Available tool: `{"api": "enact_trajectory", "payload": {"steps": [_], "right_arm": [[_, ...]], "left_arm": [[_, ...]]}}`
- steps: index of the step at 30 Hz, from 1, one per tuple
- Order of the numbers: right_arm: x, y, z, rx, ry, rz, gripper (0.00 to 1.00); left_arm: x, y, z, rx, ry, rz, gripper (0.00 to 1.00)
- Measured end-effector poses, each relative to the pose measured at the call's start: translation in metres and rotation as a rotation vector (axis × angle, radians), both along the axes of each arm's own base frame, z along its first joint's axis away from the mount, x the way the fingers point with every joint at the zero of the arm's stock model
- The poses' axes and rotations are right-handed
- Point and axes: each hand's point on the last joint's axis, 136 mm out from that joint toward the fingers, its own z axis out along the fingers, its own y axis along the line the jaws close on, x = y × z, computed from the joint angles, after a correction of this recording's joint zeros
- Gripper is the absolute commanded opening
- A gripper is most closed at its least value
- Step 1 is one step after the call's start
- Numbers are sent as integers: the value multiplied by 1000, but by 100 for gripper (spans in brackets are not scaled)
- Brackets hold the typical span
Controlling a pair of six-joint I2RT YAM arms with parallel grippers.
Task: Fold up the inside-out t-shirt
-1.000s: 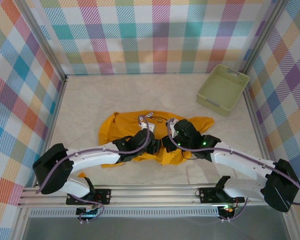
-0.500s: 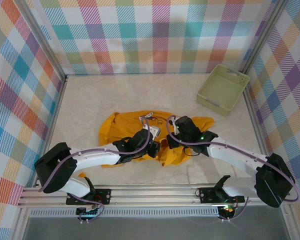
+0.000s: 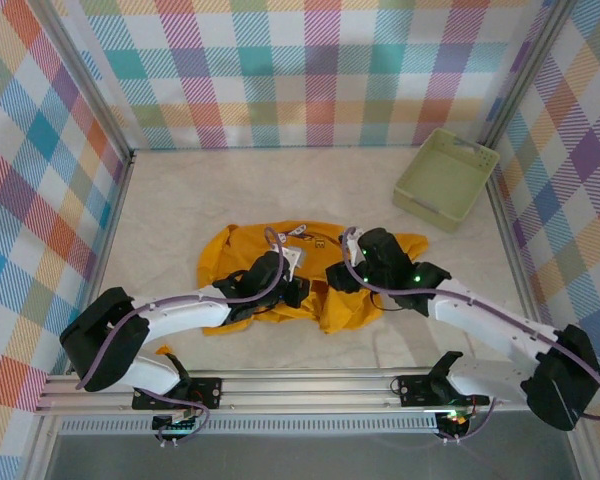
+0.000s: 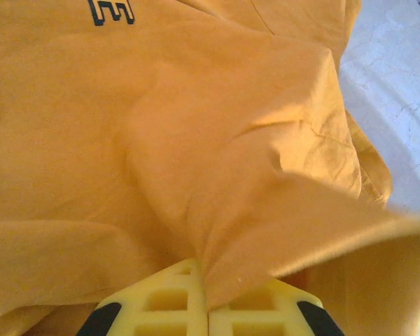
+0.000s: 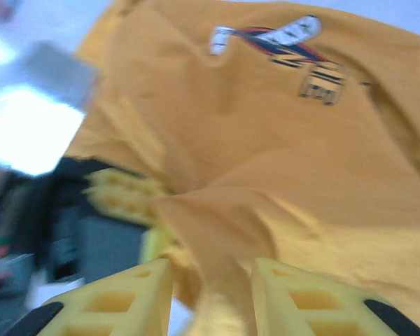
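Position of garment: the mustard-orange cotton t-shirt (image 3: 238, 252) lies in a rumpled heap on the pale marbled tabletop (image 3: 180, 195), about mid-table and somewhat toward the arms' side. It is not spread flat; ridges and folds cross it. A small white label (image 3: 298, 232) shows near its far edge. The right wrist view shows a dark printed mark (image 5: 301, 49) on the cloth.

Left gripper (image 4: 208, 308): yellow fingers pressed together. A ridge of the orange cloth is pinched between them and rises away from the tips. Firm hold on the shirt.

Right gripper (image 5: 211, 294): yellow fingers stand apart with a moderate gap. A fold of the cloth runs down into that gap. The view is blurred, so I cannot tell whether the pads touch the fabric.

Seen from above, both grippers sit just beside each other over the near-middle part of the shirt, and both arms reach inward from the near rail.

Pale green rectangular plastic basket (image 3: 445, 178): far right corner, tilted to the table edges, well apart from the shirt. Pastel plaid walls (image 3: 300, 70) enclose three sides.
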Motion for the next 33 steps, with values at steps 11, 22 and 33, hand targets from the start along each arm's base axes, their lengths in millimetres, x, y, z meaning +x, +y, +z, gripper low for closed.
{"api": "enact_trajectory", "payload": {"steps": [11, 22, 33], "right_arm": [[-53, 44, -49, 72, 218, 174, 30], [-23, 29, -94, -72, 203, -13, 26], [23, 10, -102, -95, 189, -150, 29]], "left_arm": [[1, 0, 1, -16, 9, 5, 0], [-2, -1, 2, -26, 14, -9, 1], [-16, 3, -7, -29, 46, -47, 2]]}}
